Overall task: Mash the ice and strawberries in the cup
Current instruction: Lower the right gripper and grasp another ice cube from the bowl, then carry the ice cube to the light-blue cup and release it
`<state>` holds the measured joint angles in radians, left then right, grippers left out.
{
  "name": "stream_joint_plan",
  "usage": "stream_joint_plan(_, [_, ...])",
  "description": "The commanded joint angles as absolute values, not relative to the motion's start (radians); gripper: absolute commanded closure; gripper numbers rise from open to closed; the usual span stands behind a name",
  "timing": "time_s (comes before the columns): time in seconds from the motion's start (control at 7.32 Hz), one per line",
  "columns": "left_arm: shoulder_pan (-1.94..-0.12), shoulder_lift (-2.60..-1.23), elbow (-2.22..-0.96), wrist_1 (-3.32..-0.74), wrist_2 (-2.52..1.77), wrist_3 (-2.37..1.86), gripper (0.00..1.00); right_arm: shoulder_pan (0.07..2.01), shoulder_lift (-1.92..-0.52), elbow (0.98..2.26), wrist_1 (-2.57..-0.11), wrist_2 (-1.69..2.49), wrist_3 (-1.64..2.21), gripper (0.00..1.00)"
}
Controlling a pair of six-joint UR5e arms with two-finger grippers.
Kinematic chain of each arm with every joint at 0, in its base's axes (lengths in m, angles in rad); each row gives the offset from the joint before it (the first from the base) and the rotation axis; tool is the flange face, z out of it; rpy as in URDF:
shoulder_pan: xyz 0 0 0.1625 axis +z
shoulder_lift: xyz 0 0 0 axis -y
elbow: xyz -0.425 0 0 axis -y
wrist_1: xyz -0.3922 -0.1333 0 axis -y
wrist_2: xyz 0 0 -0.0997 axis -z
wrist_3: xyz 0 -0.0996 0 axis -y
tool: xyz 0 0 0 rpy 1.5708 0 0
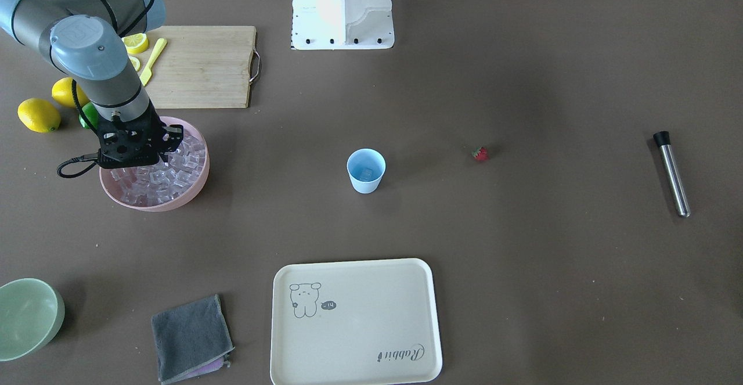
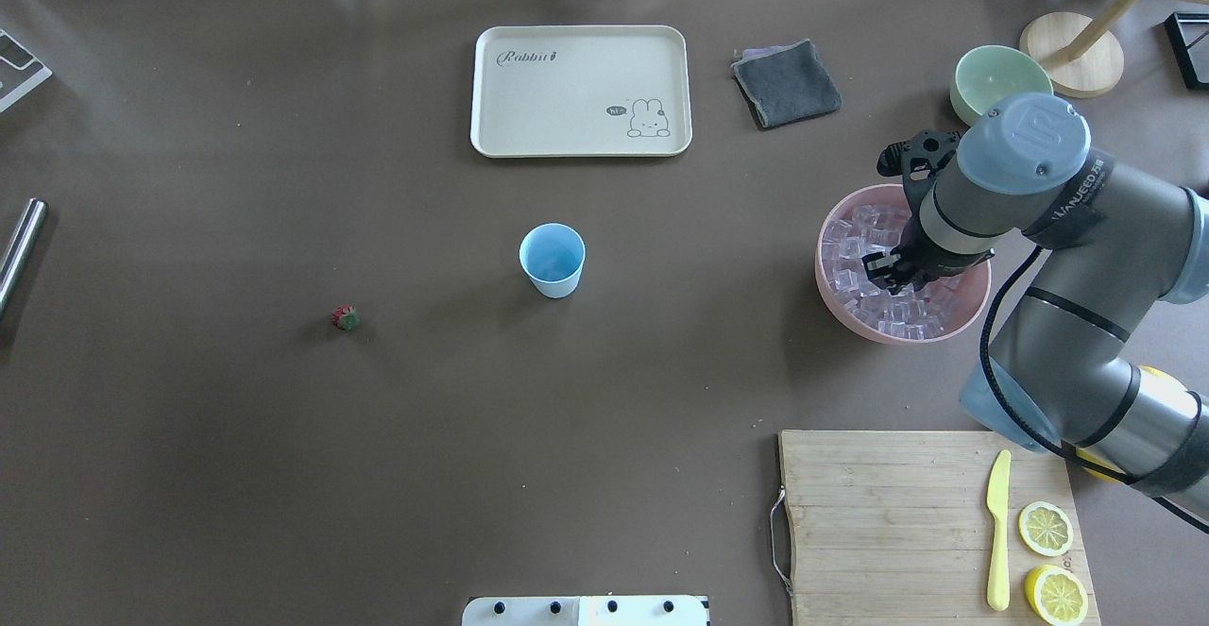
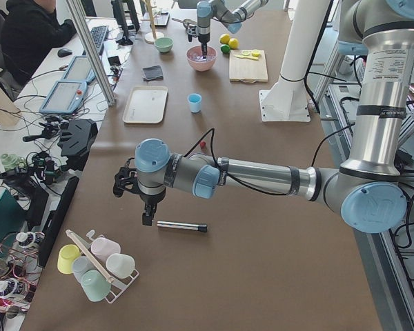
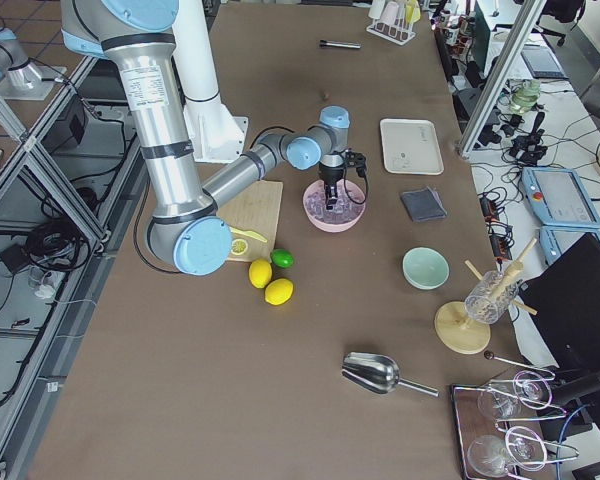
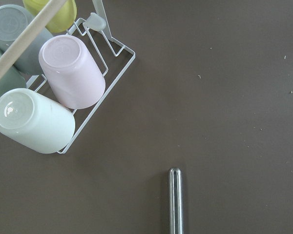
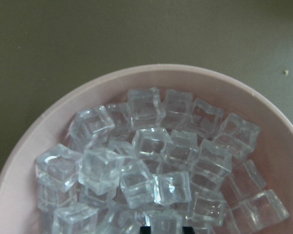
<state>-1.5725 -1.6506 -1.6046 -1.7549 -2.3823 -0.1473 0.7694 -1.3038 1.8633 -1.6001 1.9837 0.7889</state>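
Overhead view, cup (image 2: 552, 261) mid-bench (image 2: 283, 475) as dial centre. Tray (image 2: 581, 90) at 12. Cloth (image 2: 787, 84) at 2, small bowl (image 2: 982, 78) farther out, same bearing. Wide bowl (image 2: 878, 333) at 3, ice (image 2: 845, 253) in it. Cutting board (image 2: 878, 522) at 4, knife (image 2: 998, 530) and lemon slices (image 2: 1045, 528) on it. Strawberry (image 2: 346, 318) between 8 and 9. Metal rod (image 2: 19, 253) at 9, far out.

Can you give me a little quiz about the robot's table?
1. True or false: the strawberry is inside the blue cup.
2. What does the right gripper reach into? A) the cup B) the pink bowl of ice C) a bucket
3. Fill in: the yellow knife lies on the wooden ____.
Key: 1 false, it lies on the table, apart from the cup; 2 B; 3 board.
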Motion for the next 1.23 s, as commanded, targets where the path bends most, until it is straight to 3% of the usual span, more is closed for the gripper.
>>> stream_joint_plan(0.0, [-1.574, -1.651, -1.605, -1.755, -2.382, -0.147, 0.02, 0.824, -1.293, 1.900, -1.614, 2.028, 0.782, 0.96])
stream_joint_plan(0.41, [-1.571, -1.651, -1.605, -1.755, -2.382, -0.155, 0.02, 0.816, -1.137, 1.909, -1.624, 2.071, 0.849, 0.97])
stream_joint_plan(0.82, [-1.569, -1.651, -1.605, -1.755, -2.382, -0.169, 0.02, 0.642, -0.745, 1.711, -1.709, 1.930, 1.199, 0.97])
stream_joint_plan(1.09, [-1.569, -1.661, -1.595, -1.753, -2.381, -0.167, 0.02, 0.585, -0.558, 1.506, -1.703, 1.876, 1.265, 0.96])
